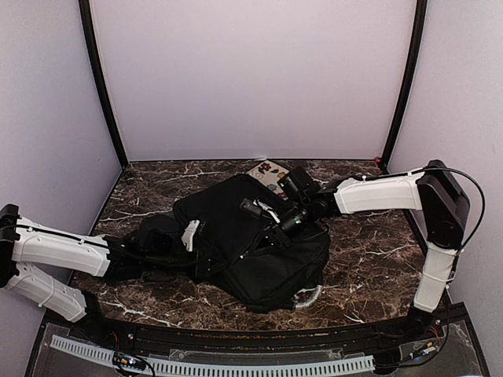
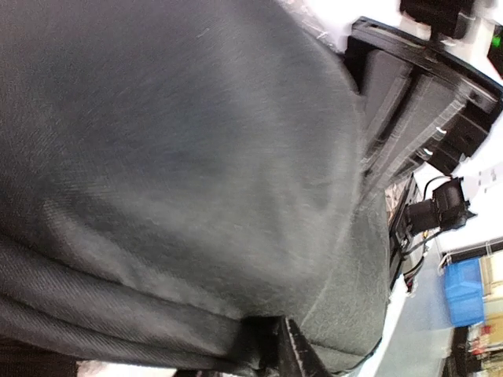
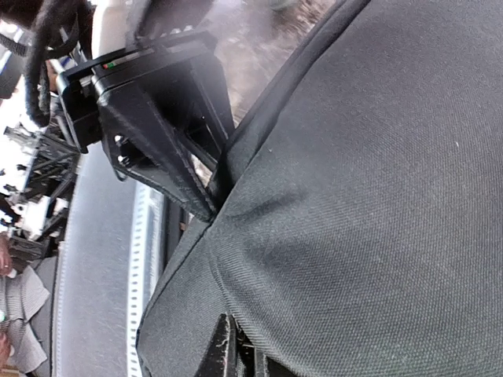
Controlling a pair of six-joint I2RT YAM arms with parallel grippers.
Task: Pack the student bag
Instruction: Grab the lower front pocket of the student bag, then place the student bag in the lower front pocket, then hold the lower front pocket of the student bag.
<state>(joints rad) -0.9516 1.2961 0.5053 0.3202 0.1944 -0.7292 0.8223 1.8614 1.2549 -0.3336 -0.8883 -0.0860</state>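
Marble tabletop [image 1: 369, 259], left gripper [image 1: 167, 255] and right gripper [image 1: 271, 233] stretched low, seemingly onto student bag [image 1: 224, 212], closure unclear.

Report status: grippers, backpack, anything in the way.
Left gripper buried against backpack fabric, jaws hidden. Right gripper on its upper side, jaws unclear. Backpack slumped mid-table. Printed card at its far edge.

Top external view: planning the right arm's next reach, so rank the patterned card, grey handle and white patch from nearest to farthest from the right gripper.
1. Patterned card, just beyond the right gripper, at the bag's far edge.
2. Grey handle, at the bag's near edge, and white patch, on its left side: too close to call.
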